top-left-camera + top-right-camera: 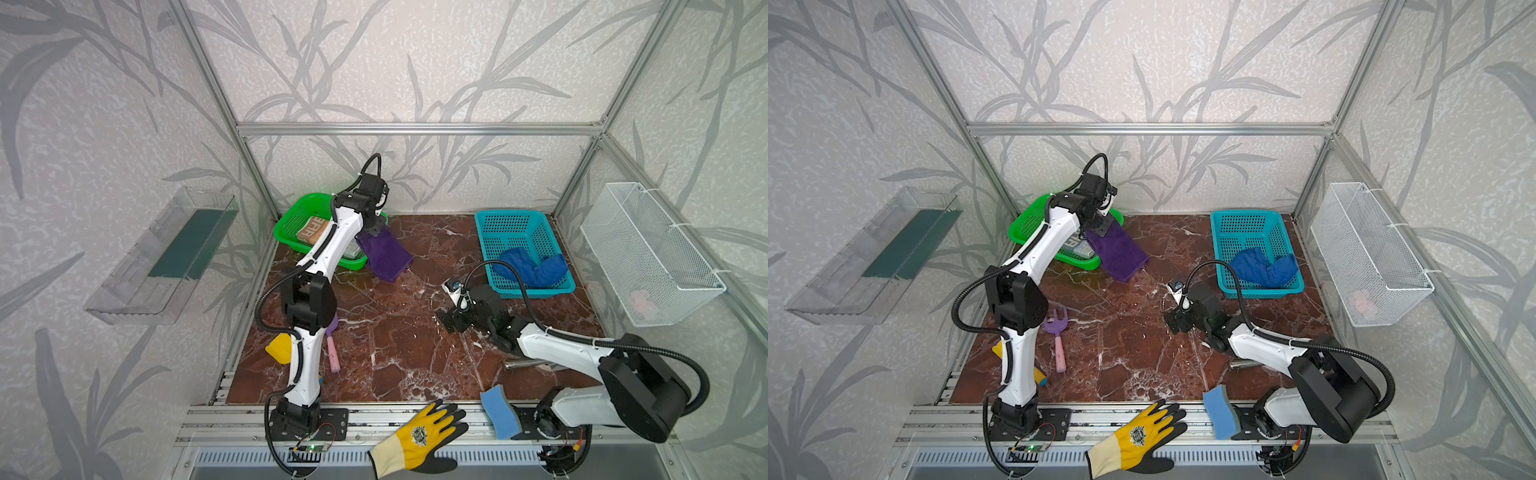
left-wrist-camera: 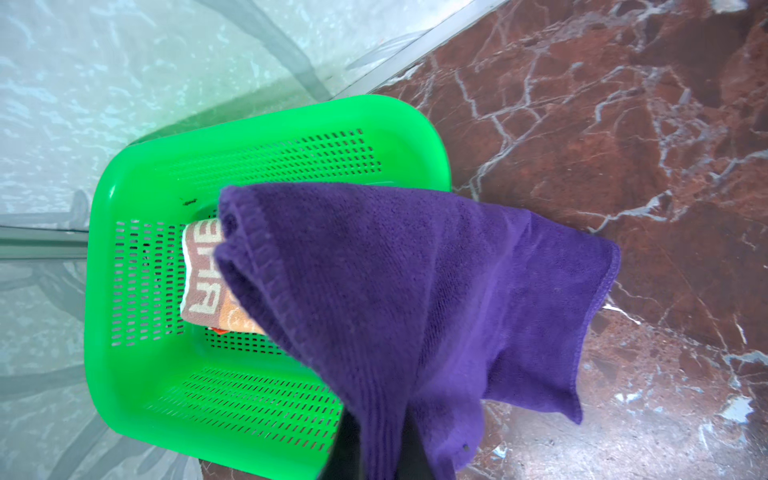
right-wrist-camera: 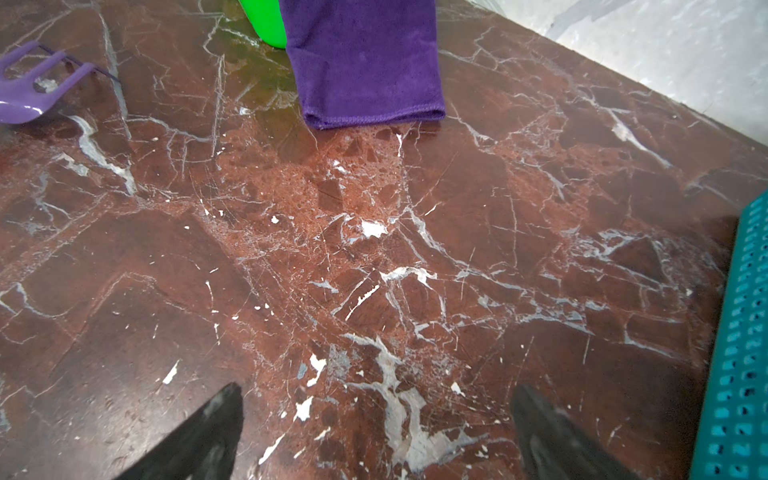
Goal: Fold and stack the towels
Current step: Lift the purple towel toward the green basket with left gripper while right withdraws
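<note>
left pincer (image 1: 376,226) clamped on the fuzzy purple towel (image 1: 384,253), 4 o'clock of the perforated green basket (image 1: 297,218); right pincer (image 3: 376,392) gaping wide.

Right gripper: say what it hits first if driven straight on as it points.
Likely the bare marble tabletop, since the open right gripper looks tilted down at it. If it skims level, the lower end of the purple towel comes next; depth is unclear.

Block letters on a towel
The brown-and-orange towel (image 2: 208,286) in the green basket (image 2: 137,395) shows big pale letters, an R among them, partly covered; the work glove's (image 1: 419,436) badge is unreadable.
</note>
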`<state>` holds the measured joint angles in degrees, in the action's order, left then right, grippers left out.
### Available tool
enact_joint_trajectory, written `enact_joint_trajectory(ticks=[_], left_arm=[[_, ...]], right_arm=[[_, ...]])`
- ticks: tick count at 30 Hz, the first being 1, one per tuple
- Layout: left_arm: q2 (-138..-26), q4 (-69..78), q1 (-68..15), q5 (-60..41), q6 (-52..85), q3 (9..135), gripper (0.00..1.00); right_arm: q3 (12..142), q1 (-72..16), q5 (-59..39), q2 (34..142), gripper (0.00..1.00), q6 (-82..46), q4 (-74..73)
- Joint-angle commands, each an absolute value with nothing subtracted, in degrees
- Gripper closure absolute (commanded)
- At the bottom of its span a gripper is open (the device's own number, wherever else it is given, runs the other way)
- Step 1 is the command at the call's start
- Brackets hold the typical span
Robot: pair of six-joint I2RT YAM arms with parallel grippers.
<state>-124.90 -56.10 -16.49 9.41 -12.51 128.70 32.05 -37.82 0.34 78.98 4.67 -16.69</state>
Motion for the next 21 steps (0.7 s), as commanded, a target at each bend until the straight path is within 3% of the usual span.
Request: enact_joint_trajectory(ticks=[1, 21], left_arm=[[-127.47, -62.77, -13.77, 8.70, -14.33, 133.94, 1.00], [-134.90, -52.44, -1.85, 12.93, -19.51, 137.50, 1.00]], right_arm=[[34.43, -37.73, -0.52, 80.44, 0.01, 5.69, -18.11], [37.83, -37.87, -4.28, 87.35, 0.01, 4.75, -19.92]])
